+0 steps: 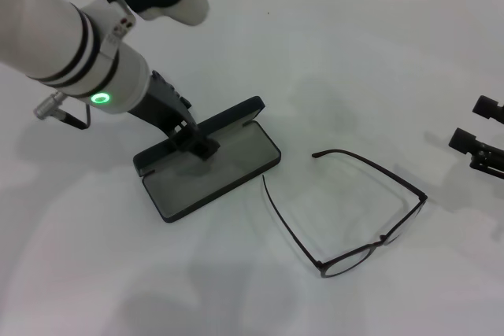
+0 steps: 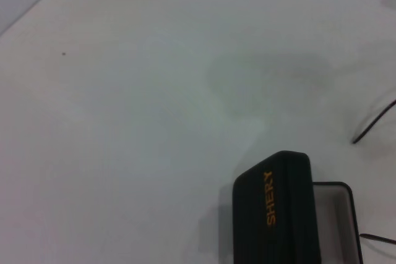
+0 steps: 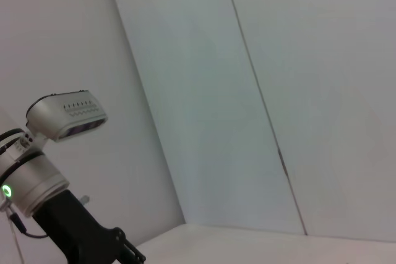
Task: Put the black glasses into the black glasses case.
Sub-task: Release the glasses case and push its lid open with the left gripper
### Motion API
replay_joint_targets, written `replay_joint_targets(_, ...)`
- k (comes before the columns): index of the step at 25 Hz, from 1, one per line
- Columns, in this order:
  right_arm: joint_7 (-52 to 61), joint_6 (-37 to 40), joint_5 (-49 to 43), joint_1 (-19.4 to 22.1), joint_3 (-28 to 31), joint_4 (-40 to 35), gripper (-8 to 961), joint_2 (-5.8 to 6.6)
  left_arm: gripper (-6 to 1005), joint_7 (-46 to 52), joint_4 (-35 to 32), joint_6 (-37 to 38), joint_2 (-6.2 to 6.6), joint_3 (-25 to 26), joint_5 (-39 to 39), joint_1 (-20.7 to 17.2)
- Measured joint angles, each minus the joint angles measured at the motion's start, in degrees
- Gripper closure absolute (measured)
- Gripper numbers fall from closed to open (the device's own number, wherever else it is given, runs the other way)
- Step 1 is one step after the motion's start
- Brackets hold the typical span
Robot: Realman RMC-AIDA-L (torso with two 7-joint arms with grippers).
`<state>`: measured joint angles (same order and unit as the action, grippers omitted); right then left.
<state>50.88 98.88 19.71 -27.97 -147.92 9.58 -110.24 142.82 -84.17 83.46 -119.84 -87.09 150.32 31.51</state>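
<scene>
Nearest to me on the white table [image 1: 378, 60] lie the black glasses [image 1: 370, 214], thin wire-frame spectacles with clear oval lenses. Their front sits closest to my body, angled, and both slim temple arms are unfolded and run away from me across the tabletop. One temple tip ends just beside the near right corner of the case without touching it, as far as I can tell; the other tip points toward the middle of the table. Neither of my grippers touches the spectacles.

A little farther, to the left of the glasses, is the black glasses case [image 1: 209, 159], a flat rectangular hard case with rounded corners, lying open with its grey lining facing up and its lid raised along the far edge. My left wrist camera sees the lid's outer face, printed with orange letters, from close by.

My left gripper [image 1: 197, 141] is down at that case, its dark fingers over the back part of the lining near the hinge. Whether they are spread or pressed together, I cannot tell.

My right gripper [image 1: 480, 139] sits at the right edge of the table, well apart from the glasses and the case; its two black fingers stand apart with nothing between them.
</scene>
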Motion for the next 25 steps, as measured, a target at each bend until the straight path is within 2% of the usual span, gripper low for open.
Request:
replay_joint_targets(2,0.0,0.1,0.3,0.1,0.0,0.0,85,-0.07,213,0.0,0.4,-0.3,0.01,-1.2,0.3,0.0)
replay_joint_targets(8,-0.1,1.9,0.6,0.3,0.0,0.0,85,-0.19,309,0.7,0.7,-0.1,0.00,-2.8,-0.6,-0.1)
replay_joint_targets(13,-0.1,2.6,1.0,0.6,0.0,0.0,84,-0.43,544,0.6,0.3,-1.5,-0.02,-3.5,-0.7,-0.7)
replay_joint_targets(20,-0.4,3.2,1.5,1.5,0.0,-0.1,84,-0.68,649,0.8,0.0,-3.0,-0.05,-5.3,0.2,-0.8)
replay_joint_targets(25,-0.9,4.8,3.9,3.1,0.0,0.0,84,-0.79,711,0.7,-3.4,-4.9,-0.05,-6.4,2.1,-1.9)
